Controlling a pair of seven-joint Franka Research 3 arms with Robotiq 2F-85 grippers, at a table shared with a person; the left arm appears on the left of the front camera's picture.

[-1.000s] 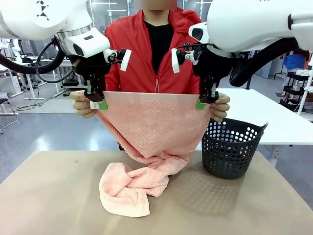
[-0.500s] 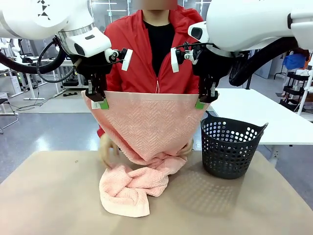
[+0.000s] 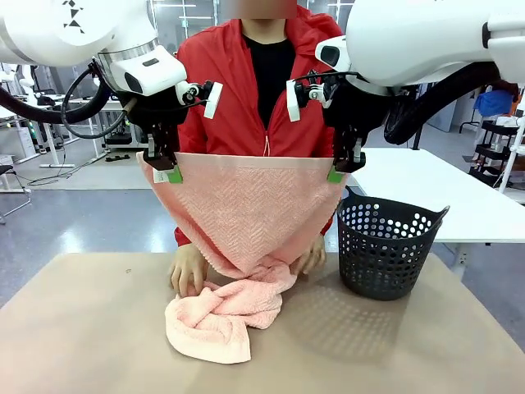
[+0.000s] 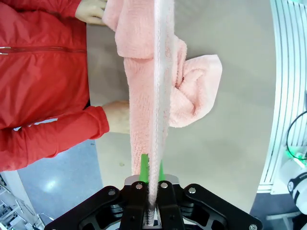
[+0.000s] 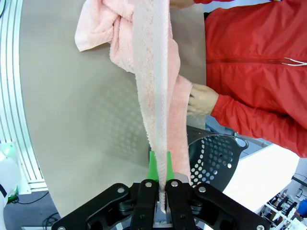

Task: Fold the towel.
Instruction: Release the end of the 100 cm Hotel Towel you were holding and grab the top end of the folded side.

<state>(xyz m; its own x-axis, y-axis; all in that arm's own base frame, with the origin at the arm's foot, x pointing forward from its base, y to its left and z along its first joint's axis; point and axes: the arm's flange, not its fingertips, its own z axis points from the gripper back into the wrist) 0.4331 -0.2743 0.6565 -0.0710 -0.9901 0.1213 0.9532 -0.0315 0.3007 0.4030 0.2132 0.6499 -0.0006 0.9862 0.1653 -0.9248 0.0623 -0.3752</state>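
The salmon-pink towel (image 3: 250, 209) hangs spread between my two grippers, its top edge level, its lower part bunched on the table (image 3: 215, 320). My left gripper (image 3: 166, 174) is shut on the top left corner, my right gripper (image 3: 337, 174) shut on the top right corner. In the left wrist view the towel (image 4: 156, 100) runs edge-on from between my green pads (image 4: 144, 170). The right wrist view shows the towel (image 5: 156, 86) likewise rising from the pads (image 5: 152, 168). The person's hands (image 3: 187, 269) (image 3: 312, 254) rest low behind the cloth, near the table.
A black perforated basket (image 3: 385, 250) stands on the table at the right, close to the towel's right edge. The person in a red jacket (image 3: 238, 90) stands at the far side. The tan tabletop (image 3: 98, 336) has free room at the left and front.
The person's hands let go of the towel's top corners and dropped to the table behind the cloth. Both grippers kept their hold and stayed in place.
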